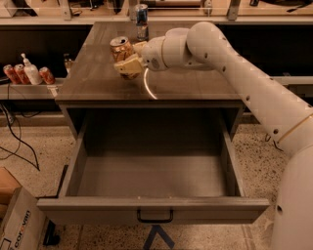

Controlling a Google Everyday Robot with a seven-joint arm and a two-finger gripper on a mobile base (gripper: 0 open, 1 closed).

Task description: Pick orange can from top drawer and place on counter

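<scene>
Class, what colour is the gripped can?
Shiny orange-gold, camera view; gripper holds the orange can over the counter.

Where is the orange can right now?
The orange can is in the gripper, over the counter's far left part, near the blue can.

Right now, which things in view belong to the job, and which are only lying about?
Belong to the job:
orange can, held in the gripper
gripper, fingers shut on the can, over the counter's far left part
counter
top drawer, pulled open

Only lying about:
blue-and-silver can, at the counter's far edge
red cans and white bottle, on the left shelf
cardboard box, on the floor
</scene>
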